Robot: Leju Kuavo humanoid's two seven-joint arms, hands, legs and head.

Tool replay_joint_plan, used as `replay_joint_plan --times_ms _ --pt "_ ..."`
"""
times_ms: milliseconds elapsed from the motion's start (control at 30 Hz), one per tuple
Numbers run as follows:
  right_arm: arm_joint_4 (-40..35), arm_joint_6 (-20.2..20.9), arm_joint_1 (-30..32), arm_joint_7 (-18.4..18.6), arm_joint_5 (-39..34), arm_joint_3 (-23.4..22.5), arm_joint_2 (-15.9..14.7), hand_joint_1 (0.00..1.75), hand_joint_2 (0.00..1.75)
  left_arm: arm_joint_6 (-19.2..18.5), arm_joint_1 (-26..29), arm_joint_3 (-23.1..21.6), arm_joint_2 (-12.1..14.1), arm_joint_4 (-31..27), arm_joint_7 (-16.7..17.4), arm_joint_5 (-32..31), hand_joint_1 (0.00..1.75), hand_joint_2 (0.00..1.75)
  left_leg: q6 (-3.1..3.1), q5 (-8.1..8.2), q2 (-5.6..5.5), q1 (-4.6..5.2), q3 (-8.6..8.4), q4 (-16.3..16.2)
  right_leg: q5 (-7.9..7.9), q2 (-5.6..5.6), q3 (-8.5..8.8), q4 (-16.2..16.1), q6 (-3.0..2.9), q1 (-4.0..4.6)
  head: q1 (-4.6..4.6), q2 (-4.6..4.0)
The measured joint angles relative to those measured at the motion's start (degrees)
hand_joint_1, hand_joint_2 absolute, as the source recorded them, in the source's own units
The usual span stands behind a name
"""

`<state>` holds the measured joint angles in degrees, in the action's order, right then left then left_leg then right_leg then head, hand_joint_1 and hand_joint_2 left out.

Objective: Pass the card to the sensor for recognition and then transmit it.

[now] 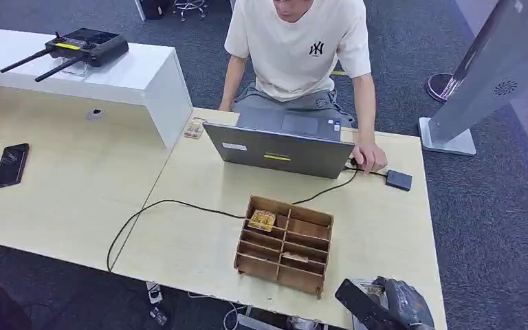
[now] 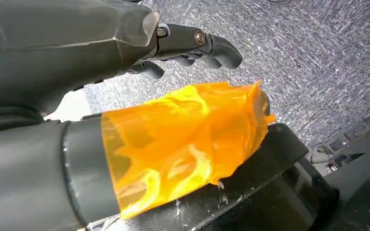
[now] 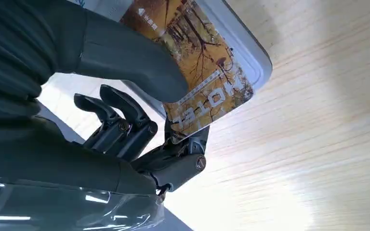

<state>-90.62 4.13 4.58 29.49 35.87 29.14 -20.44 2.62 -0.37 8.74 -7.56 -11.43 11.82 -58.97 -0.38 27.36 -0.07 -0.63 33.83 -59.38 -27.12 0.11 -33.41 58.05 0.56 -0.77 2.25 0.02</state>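
My right robot hand pinches the card, an autumn-toned hotel key card, between thumb and a dark finger, holding it over a pale grey, round-cornered pad on the light wood table. I take that pad for the sensor, though whether the card touches it or hovers just above I cannot tell. In the head view the same hand sits at the table's near edge, at about five o'clock from the wooden divider box.

My left robot hand hangs over grey carpet, fingers curled in with nothing in them, an orange film wrapped around the thumb.

Across the table, at twelve o'clock from the box, a person in a cream T-shirt sits behind a grey laptop, one hand on something at its right edge. A small dark device lies at two o'clock from the box, cabled toward the laptop. One box compartment holds what looks like another card.

I judge the recognition step to be in hand: the card is presented to the reader. The next move calls for keeping the pinch firm, lifting the card clear of the pad, then reaching it forward to hand over, presumably to the person opposite.
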Motion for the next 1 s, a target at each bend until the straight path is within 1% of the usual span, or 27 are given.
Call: replay_joint_plan --times_ms 300,500,600,767,833,1000 --pt "-1.2 -3.2 1.0 -0.1 0.0 0.0 0.0 1.75 1.75 0.3 0.0 0.1 0.0 0.0 0.0 0.8 0.00 0.00 0.00 0.00 0.00 0.00 0.00 0.0 0.00 0.00 0.00 0.0 0.00 0.00 -0.02 0.00" --pt "-4.4 -6.1 2.4 -0.2 0.5 -0.4 0.0 1.75 1.75 0.7 0.1 0.5 0.0 0.0 -0.4 1.5 0.00 0.00 0.00 0.00 0.00 0.00 0.01 0.0 0.00 0.00 -0.01 0.0 0.00 0.00 0.00 0.00" --pt "-6.3 -8.3 3.1 -0.6 1.3 -0.6 0.0 1.75 1.75 1.0 0.1 0.6 0.0 0.0 -0.5 1.9 0.00 0.00 0.00 0.00 0.00 0.00 0.03 0.0 0.00 0.00 -0.01 0.0 0.00 0.00 0.00 0.00" --pt "-8.0 -8.7 3.6 -0.9 1.4 -0.6 0.0 1.75 1.75 1.0 0.2 0.8 0.0 0.0 -0.5 2.1 0.00 0.00 0.00 0.00 0.00 0.00 0.03 0.0 0.00 0.00 -0.02 0.0 0.00 0.00 0.00 0.00" --pt "-8.5 -9.8 3.9 -1.5 1.9 -0.7 0.0 1.75 1.75 1.1 0.2 0.9 0.0 0.0 -0.6 2.2 0.00 0.00 0.00 0.00 0.00 0.00 0.03 0.0 0.00 -0.01 -0.01 0.0 0.00 0.00 0.00 0.00" --pt "-11.6 -15.8 4.6 -5.4 2.7 -0.8 1.7 1.75 1.75 1.6 0.2 1.8 -0.1 0.0 -1.2 2.9 0.00 0.00 0.00 0.00 0.00 0.00 0.03 0.0 0.00 0.00 -0.02 0.0 0.00 0.00 0.00 0.00"
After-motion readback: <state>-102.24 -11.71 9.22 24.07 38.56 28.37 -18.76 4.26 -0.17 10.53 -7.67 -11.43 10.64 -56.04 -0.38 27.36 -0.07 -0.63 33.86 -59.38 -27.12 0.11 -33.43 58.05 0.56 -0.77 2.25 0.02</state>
